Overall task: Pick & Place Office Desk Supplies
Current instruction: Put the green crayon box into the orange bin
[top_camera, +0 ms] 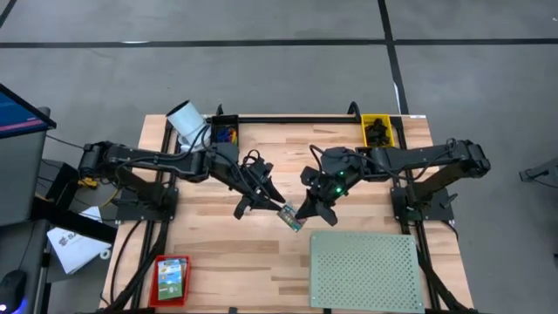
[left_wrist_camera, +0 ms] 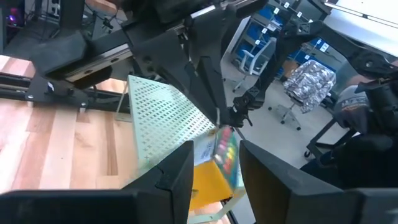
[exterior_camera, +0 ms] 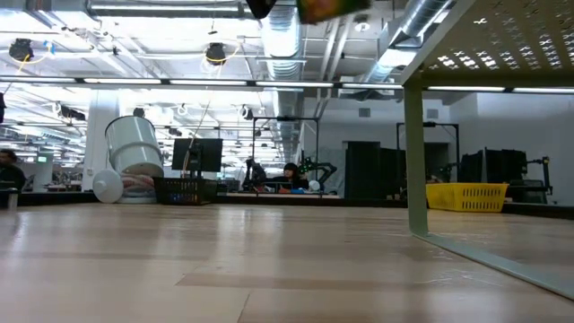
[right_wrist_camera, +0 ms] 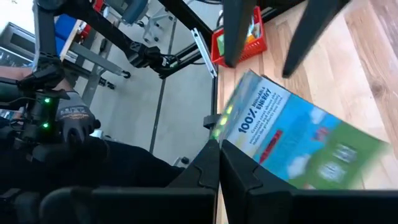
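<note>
A crayon box (top_camera: 290, 218), yellow-orange with a blue and green printed face (right_wrist_camera: 298, 143), hangs in the air over the middle of the table, between my two grippers. My left gripper (top_camera: 272, 203) comes at it from the table's left, and the box (left_wrist_camera: 219, 155) fills the gap between its fingers. My right gripper (top_camera: 304, 212) comes from the right and is shut on the box's other end. In the low view only the box's underside (exterior_camera: 327, 7) shows, at the top edge. My left gripper has the box's left end (left_wrist_camera: 211, 177) between its two fingers (left_wrist_camera: 177, 174), which reach in about level from the table's left. The box is lifted clear of the table and tilted. My right gripper pinches a corner of the box's right end (right_wrist_camera: 225, 127) at its fingertips (right_wrist_camera: 208, 163), slanting down from the table's right. The printed face is turned up toward its camera.
A pale green perforated board (top_camera: 366, 270) stands raised at the near right. A red tray with a green box (top_camera: 172, 277) lies at the near left. At the far edge stand a white cylinder (top_camera: 186, 120), a black bin (top_camera: 225, 133) and a yellow bin (top_camera: 377, 131).
</note>
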Tool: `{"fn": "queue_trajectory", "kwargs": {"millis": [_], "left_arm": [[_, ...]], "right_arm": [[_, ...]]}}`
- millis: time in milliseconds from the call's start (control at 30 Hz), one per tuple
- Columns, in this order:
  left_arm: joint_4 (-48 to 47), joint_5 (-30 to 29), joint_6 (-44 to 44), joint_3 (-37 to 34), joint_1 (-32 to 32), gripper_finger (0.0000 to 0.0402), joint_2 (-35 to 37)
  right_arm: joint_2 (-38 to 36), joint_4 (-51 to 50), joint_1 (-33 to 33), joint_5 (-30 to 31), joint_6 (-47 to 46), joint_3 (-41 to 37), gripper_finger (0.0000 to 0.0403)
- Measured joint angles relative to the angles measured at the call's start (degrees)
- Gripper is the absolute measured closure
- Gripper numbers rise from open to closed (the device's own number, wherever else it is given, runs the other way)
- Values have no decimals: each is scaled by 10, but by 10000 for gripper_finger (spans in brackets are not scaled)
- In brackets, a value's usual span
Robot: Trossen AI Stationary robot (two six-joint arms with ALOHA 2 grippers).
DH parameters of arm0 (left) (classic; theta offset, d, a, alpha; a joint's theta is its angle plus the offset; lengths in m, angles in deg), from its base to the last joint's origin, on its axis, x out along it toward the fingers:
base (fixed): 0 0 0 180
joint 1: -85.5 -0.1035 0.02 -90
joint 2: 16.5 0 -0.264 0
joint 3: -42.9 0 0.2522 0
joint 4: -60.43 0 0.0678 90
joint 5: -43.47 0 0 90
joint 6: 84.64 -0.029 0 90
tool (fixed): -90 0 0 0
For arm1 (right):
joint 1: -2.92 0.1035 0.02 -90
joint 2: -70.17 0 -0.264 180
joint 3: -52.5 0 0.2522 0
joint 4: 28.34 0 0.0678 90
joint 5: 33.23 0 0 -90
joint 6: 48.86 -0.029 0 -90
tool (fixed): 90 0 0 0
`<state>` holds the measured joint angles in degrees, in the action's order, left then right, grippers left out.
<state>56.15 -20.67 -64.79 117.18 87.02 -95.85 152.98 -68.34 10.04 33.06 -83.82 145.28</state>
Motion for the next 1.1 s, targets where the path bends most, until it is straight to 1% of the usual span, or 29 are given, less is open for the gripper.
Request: {"fn": "queue_trajectory", "kwargs": {"millis": [700, 867, 1100], "left_arm": [[12, -5, 1, 0, 0, 282, 0], [15, -9, 1, 0, 0, 307, 0], [14, -8, 1, 0, 0, 360, 0]], "right_arm": [[0, 29, -23, -3, 11, 0, 403], [10, 38, -28, -5, 11, 0, 403], [34, 67, -28, -23, 5, -1, 403]]}}
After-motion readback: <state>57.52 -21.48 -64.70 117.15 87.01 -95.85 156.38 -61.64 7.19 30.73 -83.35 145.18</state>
